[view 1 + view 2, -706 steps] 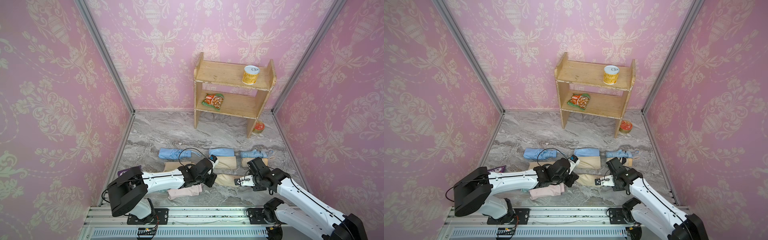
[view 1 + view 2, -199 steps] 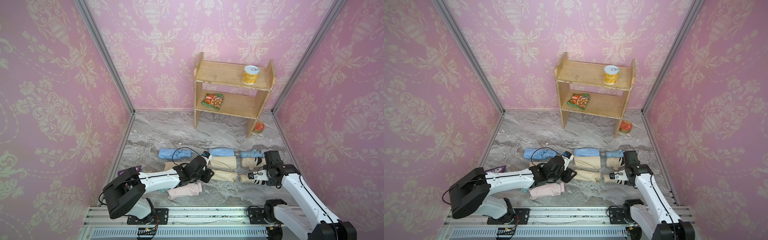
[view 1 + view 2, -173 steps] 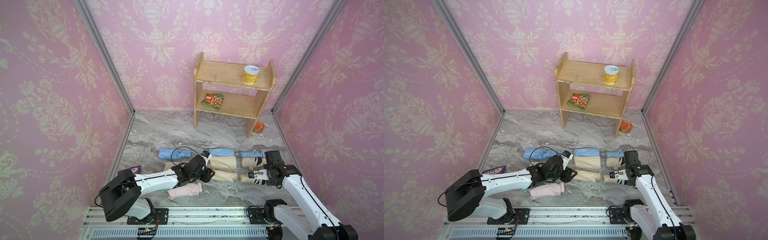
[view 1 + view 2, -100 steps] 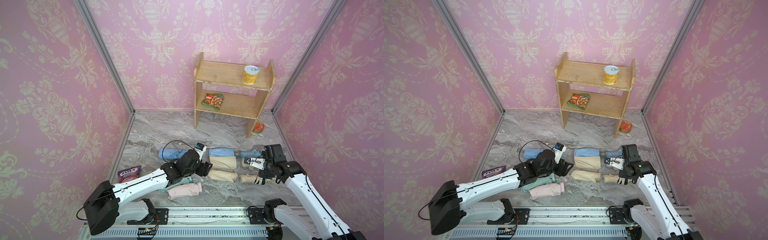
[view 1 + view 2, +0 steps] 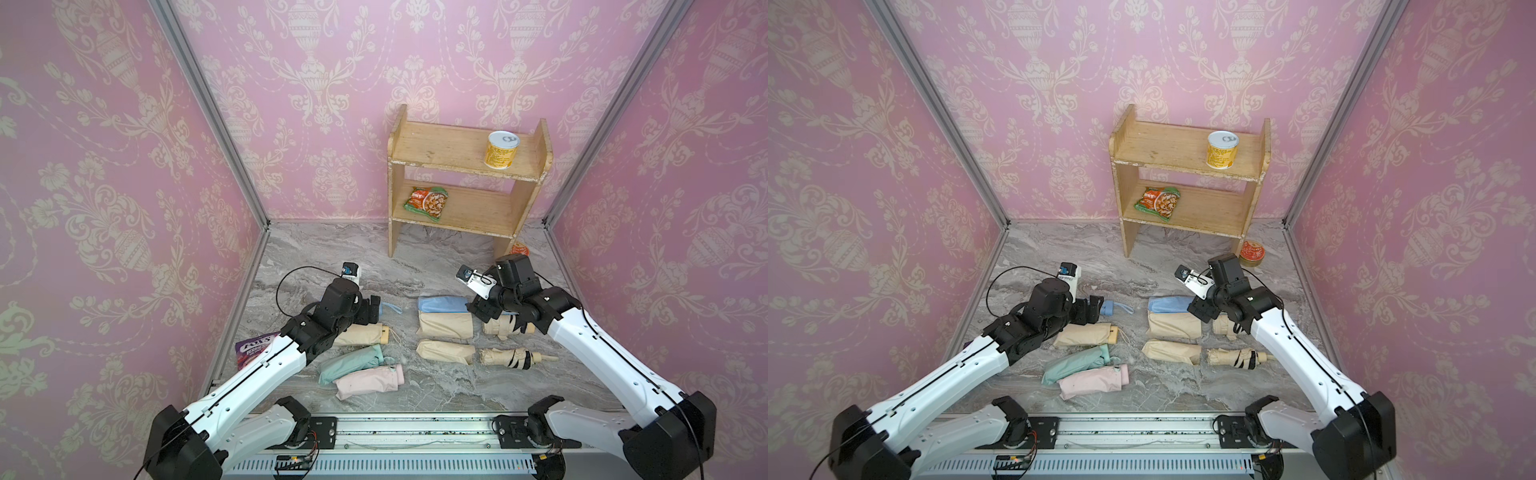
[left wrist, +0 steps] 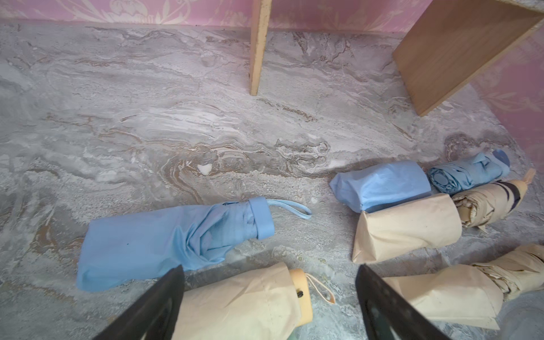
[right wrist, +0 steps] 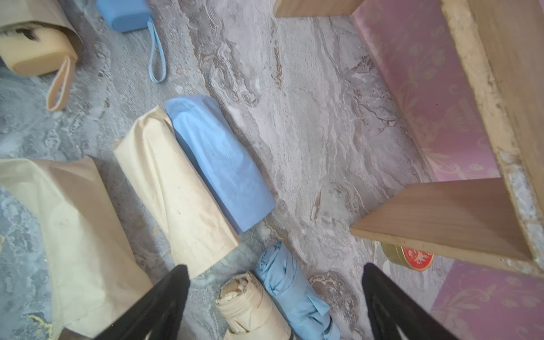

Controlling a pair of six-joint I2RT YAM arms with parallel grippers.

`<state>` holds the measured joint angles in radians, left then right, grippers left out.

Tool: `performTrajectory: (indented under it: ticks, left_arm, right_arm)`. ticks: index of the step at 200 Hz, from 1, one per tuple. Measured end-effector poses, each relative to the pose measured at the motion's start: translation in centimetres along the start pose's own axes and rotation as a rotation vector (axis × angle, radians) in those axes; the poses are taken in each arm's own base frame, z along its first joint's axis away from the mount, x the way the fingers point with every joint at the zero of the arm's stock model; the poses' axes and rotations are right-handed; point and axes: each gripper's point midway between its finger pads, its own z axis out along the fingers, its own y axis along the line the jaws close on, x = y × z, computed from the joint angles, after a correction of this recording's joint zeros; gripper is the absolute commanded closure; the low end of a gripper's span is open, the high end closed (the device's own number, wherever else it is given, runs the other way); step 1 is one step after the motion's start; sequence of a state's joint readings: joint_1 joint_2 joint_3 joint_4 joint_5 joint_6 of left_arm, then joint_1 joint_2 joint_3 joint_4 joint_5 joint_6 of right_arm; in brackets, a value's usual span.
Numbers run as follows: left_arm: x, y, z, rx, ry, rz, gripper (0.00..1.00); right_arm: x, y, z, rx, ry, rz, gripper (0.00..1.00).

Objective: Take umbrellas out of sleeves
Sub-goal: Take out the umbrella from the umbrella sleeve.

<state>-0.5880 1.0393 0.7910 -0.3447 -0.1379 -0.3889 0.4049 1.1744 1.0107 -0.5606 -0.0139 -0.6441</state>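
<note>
My left gripper (image 5: 372, 309) hangs open over the sleeved cream umbrella (image 6: 241, 303), touching nothing; a sleeved light blue umbrella (image 6: 164, 241) lies just beyond. My right gripper (image 7: 273, 294) is open above a bare blue umbrella (image 7: 291, 288) and a bare cream umbrella (image 7: 250, 306). An empty blue sleeve (image 5: 440, 304) and two empty cream sleeves (image 5: 444, 325) (image 5: 444, 351) lie mid-floor. Another bare cream umbrella (image 5: 509, 357) rests beside the nearer cream sleeve. Mint (image 5: 349, 363) and pink (image 5: 370, 380) sleeved umbrellas lie near the front.
A wooden shelf (image 5: 465, 183) stands at the back with a yellow can (image 5: 502, 149) and a snack packet (image 5: 428, 203). A red tin (image 5: 519, 250) sits by its right leg. A purple candy bag (image 5: 253, 349) lies under my left arm.
Both grippers have opened, letting go of the cream sleeve and its umbrella, which now lie apart. Both arms have lifted and moved toward the back.
</note>
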Motion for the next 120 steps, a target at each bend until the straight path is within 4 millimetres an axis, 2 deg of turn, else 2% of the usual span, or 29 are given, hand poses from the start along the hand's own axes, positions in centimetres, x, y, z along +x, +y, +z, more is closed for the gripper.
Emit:
performTrajectory:
  ticks: [37, 82, 120]
  left_arm:
    - [0.1, 2.8, 0.2, -0.075, 0.02, -0.046, 0.05]
    - [-0.5, 6.5, 0.1, -0.164, 0.006, -0.154, 0.06]
    - [-0.3, 9.8, 0.0, -0.242, -0.014, -0.266, 0.09]
  right_arm:
    - [-4.2, 2.5, 1.1, -0.076, -0.093, -0.039, 0.04]
    - [-7.9, 6.2, 4.5, -0.175, -0.105, -0.12, 0.01]
    - [-12.3, 8.3, 6.3, -0.22, -0.142, -0.176, 0.01]
